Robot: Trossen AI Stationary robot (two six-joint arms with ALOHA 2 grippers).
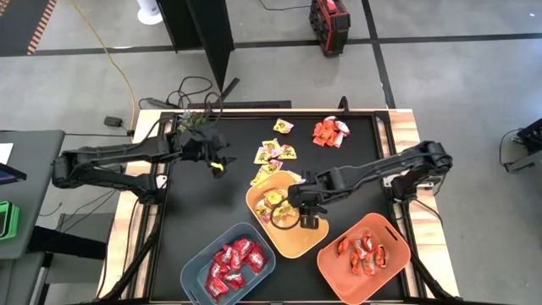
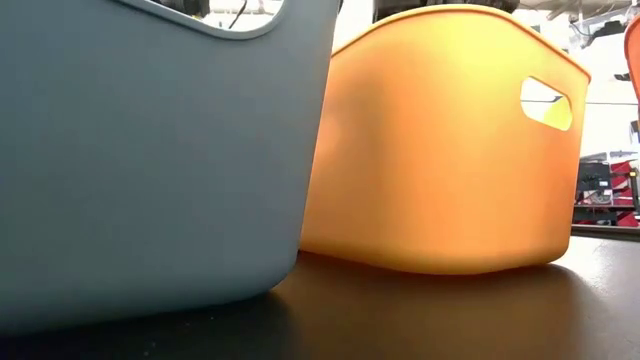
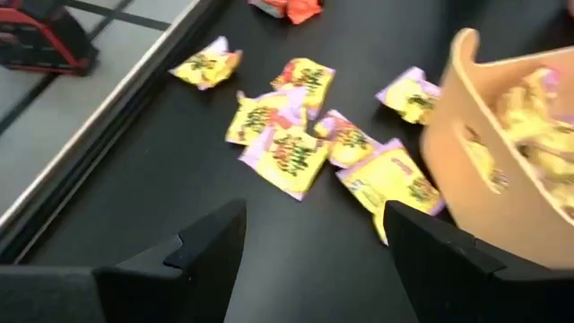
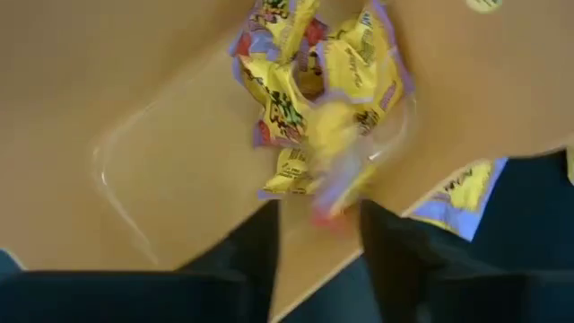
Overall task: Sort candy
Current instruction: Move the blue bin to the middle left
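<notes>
Yellow candies with pink marks (image 1: 275,152) lie loose on the black table, also seen in the left wrist view (image 3: 291,148). More of them sit in the yellow bin (image 1: 292,241). Deep red candies (image 1: 235,263) fill the blue-grey bin (image 1: 199,258). Orange-red candies lie on the table (image 1: 329,131) and in the orange bin (image 1: 339,271). My left gripper (image 1: 216,161) (image 3: 314,224) is open above the table, left of the loose yellow candies. My right gripper (image 1: 305,212) (image 4: 318,215) is open over the yellow bin, with a blurred yellow candy (image 4: 336,161) at its fingertips. My right gripper points down into the yellow bin from above. A blurred yellow candy (image 4: 334,179) shows just past its spread fingertips, over the candies lying in the bin (image 4: 287,99). I cannot tell whether the fingers touch it.
A green plant sprig (image 1: 193,124) lies at the table's far left corner by the left arm. The blue-grey and orange bins stand along the near edge, the yellow bin between them and further in; in the low view the blue-grey bin (image 2: 150,150) and the yellow bin (image 2: 440,140) fill the picture. Cables lie beyond the far edge.
</notes>
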